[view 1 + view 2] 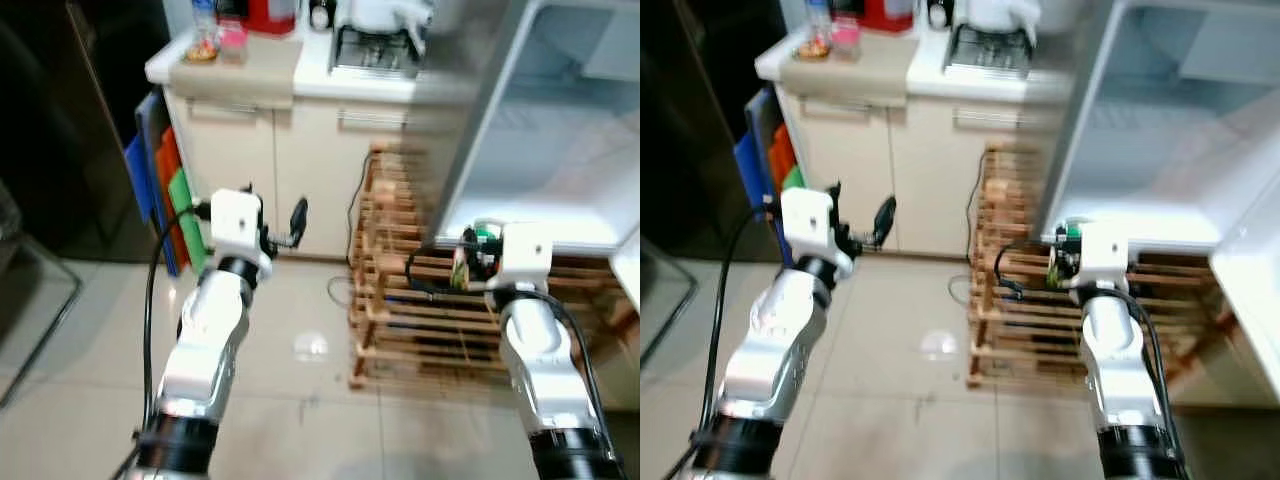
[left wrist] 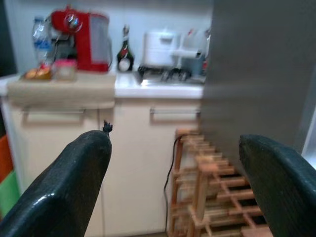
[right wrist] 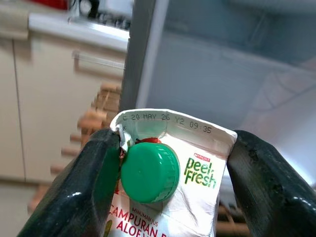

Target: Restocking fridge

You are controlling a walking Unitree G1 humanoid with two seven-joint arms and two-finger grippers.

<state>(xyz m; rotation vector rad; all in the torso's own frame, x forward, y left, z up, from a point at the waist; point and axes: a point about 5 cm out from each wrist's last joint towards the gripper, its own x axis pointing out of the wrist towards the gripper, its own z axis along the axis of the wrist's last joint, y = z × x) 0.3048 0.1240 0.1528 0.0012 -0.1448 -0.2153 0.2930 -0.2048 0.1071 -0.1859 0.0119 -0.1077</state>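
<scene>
— What's biggest in front of the robot?
— The open fridge (image 1: 560, 150), white and smooth inside, its grey side wall standing between the cabinets and the cavity. Left of it runs a cream counter (image 1: 300, 70) with a red coffee machine (image 2: 81, 42), a dark bottle (image 2: 125, 52) and a metal hob.
— And below?
— A slatted wooden rack (image 1: 420, 300) on glossy floor tiles, beside and partly under the fridge.
— The arms?
— Both are raised forward. The right gripper (image 3: 168, 173) reaches toward the fridge's lower edge, fingers clamped on a juice carton (image 3: 173, 173), white gable-topped card with a green screw cap (image 3: 149, 172). The left gripper (image 2: 173, 182) points at the cabinets, fingers spread wide, holding nothing.
</scene>
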